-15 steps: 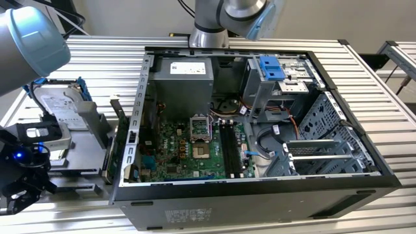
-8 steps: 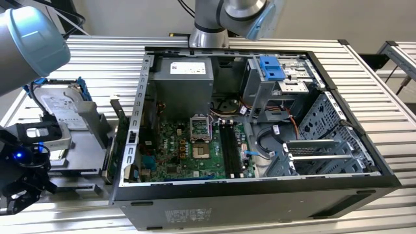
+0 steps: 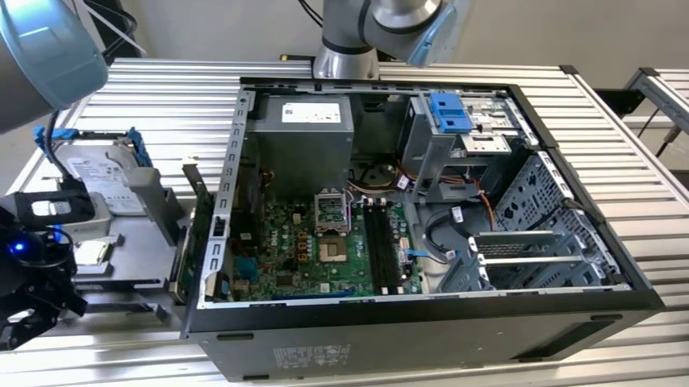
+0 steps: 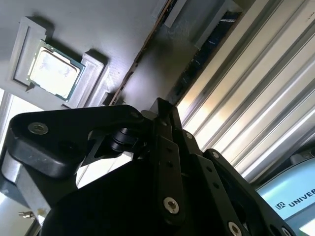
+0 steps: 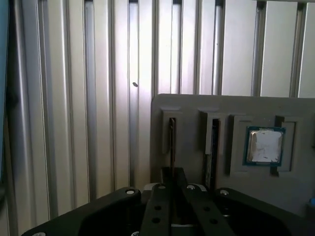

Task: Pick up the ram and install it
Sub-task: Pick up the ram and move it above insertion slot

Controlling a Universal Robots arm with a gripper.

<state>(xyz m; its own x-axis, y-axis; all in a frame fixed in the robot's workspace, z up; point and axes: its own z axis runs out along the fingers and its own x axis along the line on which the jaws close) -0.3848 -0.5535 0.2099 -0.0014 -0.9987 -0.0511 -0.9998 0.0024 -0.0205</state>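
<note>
One gripper (image 5: 172, 171): black, poised at one end of the grey holder (image 5: 192, 105), its tip lined up with the holder's outermost slot in the first wrist view; in the exterior view the gripper (image 3: 27, 314) sits low beside that end of the holder.
Fingers (image 5: 157, 211): drawn together, tips closed with no gap to be seen in the second wrist view; the Ram clamped between them.
Ram (image 5: 172, 140): thin dark stick standing on edge in the holder's outermost slot, the one nearest the holder's rim; the fingertips hold it.
Second strip (image 5: 215, 147): another thin dark strip on edge in the holder's next slot, between the Ram and the chip.
Chip (image 5: 265, 146): small, square, silver, lying flat in a framed recess of the holder, beyond both slots.
Hard drive (image 3: 97, 173): silver with a blue bracket, at the holder's end away from the gripper.
Computer case (image 3: 431, 343): open, black, motherboard (image 3: 323, 250) facing up, just beside the holder toward the exterior view's right.
Table (image 5: 74, 98): ribbed metal slats under the holder.
Arm (image 3: 43, 48): grey joint with a pale blue cap.
</note>
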